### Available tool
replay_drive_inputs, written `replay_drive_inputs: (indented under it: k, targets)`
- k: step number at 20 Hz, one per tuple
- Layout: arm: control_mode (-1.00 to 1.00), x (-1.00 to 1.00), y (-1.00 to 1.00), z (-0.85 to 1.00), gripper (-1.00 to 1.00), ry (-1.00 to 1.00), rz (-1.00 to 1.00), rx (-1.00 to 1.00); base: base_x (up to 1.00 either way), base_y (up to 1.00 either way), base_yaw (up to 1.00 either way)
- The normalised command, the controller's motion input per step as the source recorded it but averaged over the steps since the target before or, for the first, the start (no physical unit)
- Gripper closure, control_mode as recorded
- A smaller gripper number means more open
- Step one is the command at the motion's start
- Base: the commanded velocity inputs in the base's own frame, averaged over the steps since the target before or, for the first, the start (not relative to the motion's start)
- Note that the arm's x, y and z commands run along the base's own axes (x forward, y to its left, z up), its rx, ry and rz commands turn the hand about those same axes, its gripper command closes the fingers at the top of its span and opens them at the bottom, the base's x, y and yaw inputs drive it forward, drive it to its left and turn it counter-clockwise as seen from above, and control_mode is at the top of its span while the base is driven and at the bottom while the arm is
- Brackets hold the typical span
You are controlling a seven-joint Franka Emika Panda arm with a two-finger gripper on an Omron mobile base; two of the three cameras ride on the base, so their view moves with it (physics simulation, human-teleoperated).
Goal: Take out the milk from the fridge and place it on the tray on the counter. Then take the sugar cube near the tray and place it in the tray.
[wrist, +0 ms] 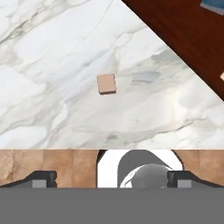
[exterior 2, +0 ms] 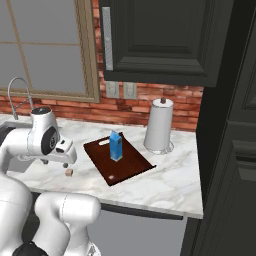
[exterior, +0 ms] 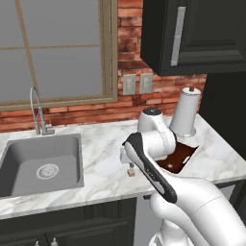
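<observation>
The blue milk (exterior 2: 116, 146) carton stands upright on the dark reddish-brown tray (exterior 2: 131, 170), which lies on the white marble counter (exterior 2: 170, 185). The tan sugar cube (wrist: 106, 83) rests on the marble just left of the tray (wrist: 183, 39), apart from it; it is also seen as the sugar cube (exterior 2: 69, 172) and the sugar cube (exterior: 130, 173). My gripper (exterior 2: 62, 163) hovers open a little above the cube, pointing down. In the hand view its fingertips (wrist: 42, 178) stand wide apart with nothing between them. The fridge is out of view.
A paper towel roll (exterior 2: 159, 127) stands behind the tray near the brick wall. The grey sink (exterior: 19, 168) and faucet (exterior: 36, 111) lie to the left. Dark upper cabinets (exterior 2: 160, 40) hang above, and a tall dark panel (exterior 2: 230, 150) bounds the counter's right end.
</observation>
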Motion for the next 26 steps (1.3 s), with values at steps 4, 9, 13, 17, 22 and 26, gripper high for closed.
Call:
replay_drive_inputs:
  k: [4, 9, 13, 17, 22, 26]
  targets:
    - [-1.0, 0.25, 0.0, -0.38, -1.0, 0.0, 0.0, 0.0, 0.0, 0.0, 0.0]
    - [-1.0, 0.26, 0.0, -0.36, -1.0, 0.0, 0.0, 0.0, 0.0, 0.0, 0.0]
    - [-1.0, 0.26, 0.0, -0.3, -1.0, 0.0, 0.0, 0.0, 0.0, 0.0, 0.0]
    - [-1.0, 0.24, 0.08, -0.21, -1.0, 0.0, 0.0, 0.0, 0.0, 0.0, 0.0]
    - [-1.0, 0.25, 0.03, -0.21, -1.0, 0.0, 0.0, 0.0, 0.0, 0.0, 0.0]
    - [-1.0, 0.18, 0.09, -0.2, -1.0, 0.0, 0.0, 0.0, 0.0, 0.0, 0.0]
